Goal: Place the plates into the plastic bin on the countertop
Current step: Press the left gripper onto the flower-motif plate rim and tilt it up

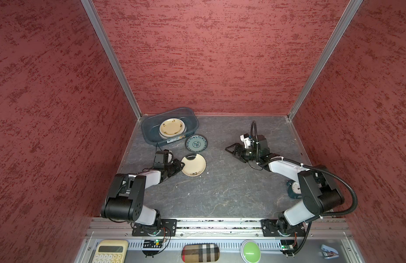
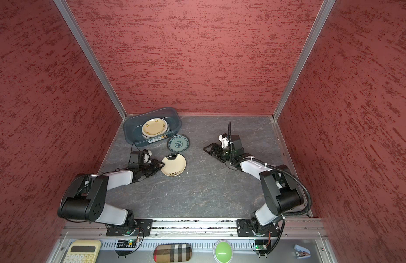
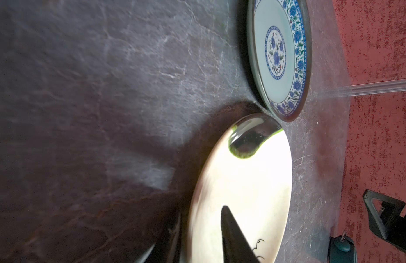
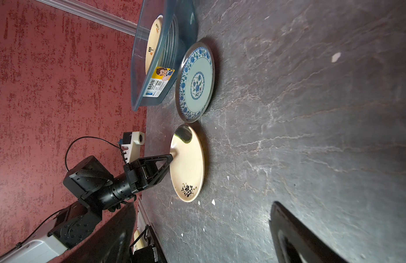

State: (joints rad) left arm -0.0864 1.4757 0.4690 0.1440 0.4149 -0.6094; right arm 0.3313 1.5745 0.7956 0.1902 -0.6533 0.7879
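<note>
Now the left gripper [image 4: 170,157] sits around the cream plate [image 4: 188,169] edge, mid-frame, to lift it (tight? unsure). The right gripper [image 1: 230,152] gapes.

Veined grey countertop [image 1: 220,193]: bin [image 1: 150,133], teal plate [image 1: 196,143], cream plate [image 1: 194,165], clock [image 1: 295,188].

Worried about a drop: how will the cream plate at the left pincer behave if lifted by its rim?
Likely stiff: the cream plate looks hard-rimmed. Its mirror glare suggests a slippery surface. Gripped at one edge, it may tilt.
</note>
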